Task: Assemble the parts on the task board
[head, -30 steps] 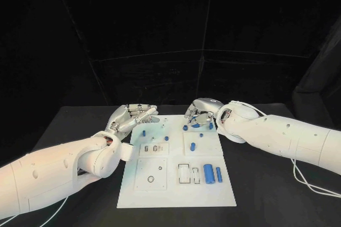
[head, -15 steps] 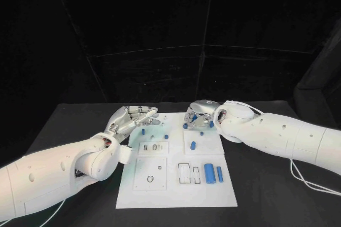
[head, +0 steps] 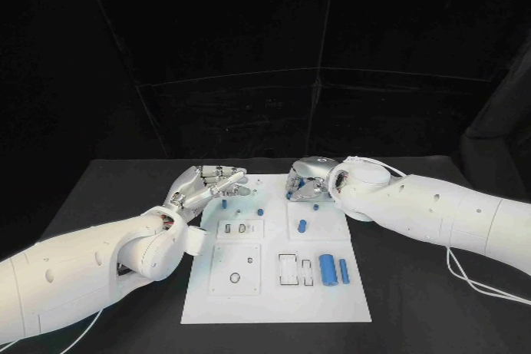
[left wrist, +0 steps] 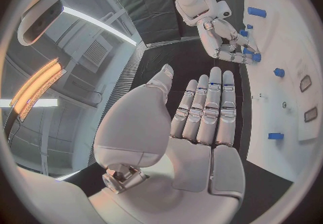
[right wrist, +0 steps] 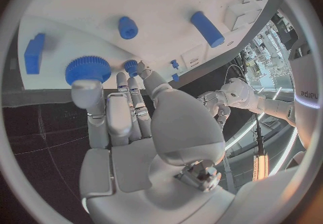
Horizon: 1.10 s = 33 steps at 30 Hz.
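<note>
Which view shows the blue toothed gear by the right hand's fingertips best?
The right wrist view: the blue gear sits close, teeth plain, a fingertip of the right hand at its edge. In the head view the right hand hides it. The left wrist view shows small blue pieces among those fingers, too small to identify.

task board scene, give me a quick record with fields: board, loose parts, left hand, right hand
board: white task board flat in the middle of the black table
loose parts: large blue cylinder and thinner blue pin lying side by side near the board's right edge; small blue peg further up
left hand: left hand at the board's far left corner, fingers straight and together, holding nothing
right hand: right hand at the board's far end, fingertips by a toothed blue gear; grip unclear
</note>
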Each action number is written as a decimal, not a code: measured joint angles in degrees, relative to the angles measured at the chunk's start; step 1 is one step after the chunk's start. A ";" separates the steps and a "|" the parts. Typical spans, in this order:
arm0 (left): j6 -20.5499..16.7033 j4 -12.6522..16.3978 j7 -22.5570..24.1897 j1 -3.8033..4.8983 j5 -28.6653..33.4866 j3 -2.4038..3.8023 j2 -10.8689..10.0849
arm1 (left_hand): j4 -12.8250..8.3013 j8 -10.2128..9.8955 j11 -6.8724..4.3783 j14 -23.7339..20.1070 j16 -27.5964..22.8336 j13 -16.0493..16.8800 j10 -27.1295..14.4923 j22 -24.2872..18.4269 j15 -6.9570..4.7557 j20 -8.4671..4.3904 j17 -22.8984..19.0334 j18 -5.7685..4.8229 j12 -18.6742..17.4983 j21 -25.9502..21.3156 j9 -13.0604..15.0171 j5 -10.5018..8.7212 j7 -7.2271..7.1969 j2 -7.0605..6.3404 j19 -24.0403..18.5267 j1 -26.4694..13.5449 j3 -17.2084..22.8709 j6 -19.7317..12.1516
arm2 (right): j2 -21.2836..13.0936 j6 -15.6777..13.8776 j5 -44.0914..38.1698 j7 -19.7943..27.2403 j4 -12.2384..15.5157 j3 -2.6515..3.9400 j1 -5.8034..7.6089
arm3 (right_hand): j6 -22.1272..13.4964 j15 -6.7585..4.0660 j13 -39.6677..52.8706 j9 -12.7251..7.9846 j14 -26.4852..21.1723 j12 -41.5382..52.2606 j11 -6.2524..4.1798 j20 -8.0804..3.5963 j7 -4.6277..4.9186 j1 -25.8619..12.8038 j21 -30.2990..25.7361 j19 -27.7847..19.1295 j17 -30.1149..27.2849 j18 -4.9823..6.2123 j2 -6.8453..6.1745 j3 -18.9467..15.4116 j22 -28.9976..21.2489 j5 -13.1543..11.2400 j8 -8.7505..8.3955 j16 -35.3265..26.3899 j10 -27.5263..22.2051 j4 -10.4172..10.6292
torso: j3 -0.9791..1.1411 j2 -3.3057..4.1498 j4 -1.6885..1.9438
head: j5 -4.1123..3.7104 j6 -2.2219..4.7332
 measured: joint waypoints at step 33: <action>0.96 0.09 -1.60 0.16 -0.09 0.01 -0.65 | -0.64 -0.60 0.00 0.00 -0.72 0.02 0.00 -0.30 0.00 -0.03 -0.02 -0.01 -0.59 -0.43 -0.03 0.00 0.20 0.22 0.34 -0.22 -0.33 0.20 | 0.65 0.82 0.16 -1.56 -0.03 0.02 0.07 | 2.58 -0.24 0.30 0.25 -0.19 1.35 -1.05 -0.68 -0.73 0.68 5.67 2.96 0.15 -0.88 0.66 10.92 7.92 -0.13 0.08 1.48 4.33 -0.02 | 0.08 0.50 0.26 | -0.02 -0.69</action>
